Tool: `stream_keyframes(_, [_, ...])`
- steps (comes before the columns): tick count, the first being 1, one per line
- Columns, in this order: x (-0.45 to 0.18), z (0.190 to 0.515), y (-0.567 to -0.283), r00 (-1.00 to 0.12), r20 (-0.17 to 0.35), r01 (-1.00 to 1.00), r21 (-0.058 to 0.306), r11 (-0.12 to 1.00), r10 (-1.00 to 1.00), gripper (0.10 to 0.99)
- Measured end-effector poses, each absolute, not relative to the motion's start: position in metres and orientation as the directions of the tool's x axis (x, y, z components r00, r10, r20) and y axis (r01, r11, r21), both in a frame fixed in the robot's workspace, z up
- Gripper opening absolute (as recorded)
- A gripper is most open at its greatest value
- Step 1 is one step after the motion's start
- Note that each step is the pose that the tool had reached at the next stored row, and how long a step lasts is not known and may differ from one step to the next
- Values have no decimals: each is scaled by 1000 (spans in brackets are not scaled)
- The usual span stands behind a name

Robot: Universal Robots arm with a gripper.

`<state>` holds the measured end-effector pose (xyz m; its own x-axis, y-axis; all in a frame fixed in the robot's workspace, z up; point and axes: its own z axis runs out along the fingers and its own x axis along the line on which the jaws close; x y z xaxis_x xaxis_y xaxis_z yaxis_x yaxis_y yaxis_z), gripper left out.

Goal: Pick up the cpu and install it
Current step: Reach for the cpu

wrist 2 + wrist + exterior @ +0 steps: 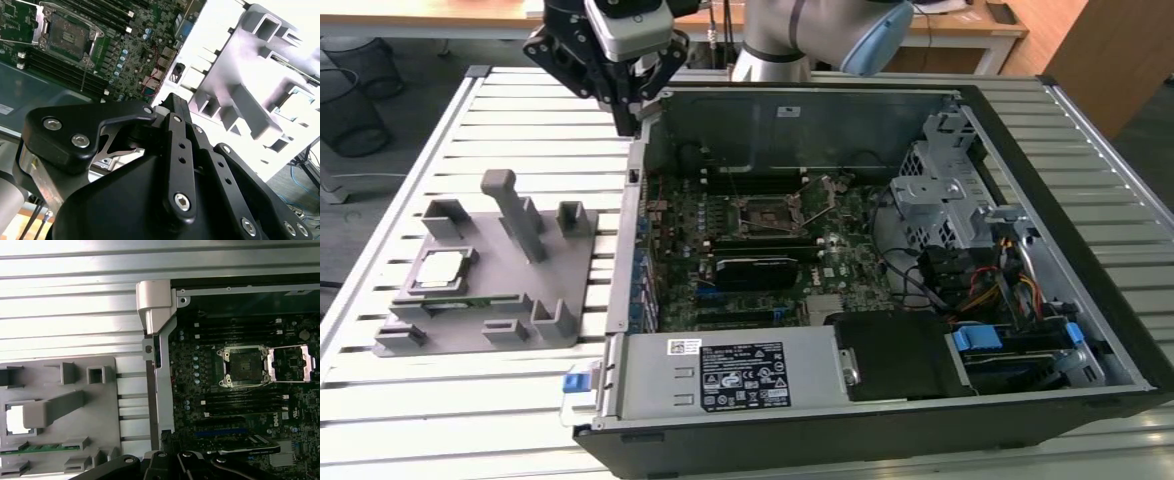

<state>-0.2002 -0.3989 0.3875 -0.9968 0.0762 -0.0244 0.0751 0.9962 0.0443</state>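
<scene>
The gripper (632,120) hangs with jaws together, empty. The cpu (443,268) lies flat in the grey fixture tray (560,278), well apart from the jaws. Judged light, stiff, slick-topped and fragile underneath; opposite edges suit gripping.

Open computer case (854,440) lies flat on slatted table (534,120). Inside case: green motherboard (720,225); black socket (765,212) near board's middle, metal frame swung open; power supply (734,372) in one corner; drive cage (941,190) at far side. Grey fixture tray (580,285) just beside case, on the exterior view's left
</scene>
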Motion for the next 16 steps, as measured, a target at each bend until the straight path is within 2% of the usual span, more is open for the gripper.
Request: stream_keyframes(16, [-208, 386, -399, -997, -23, 75, 44, 996, 76, 106])
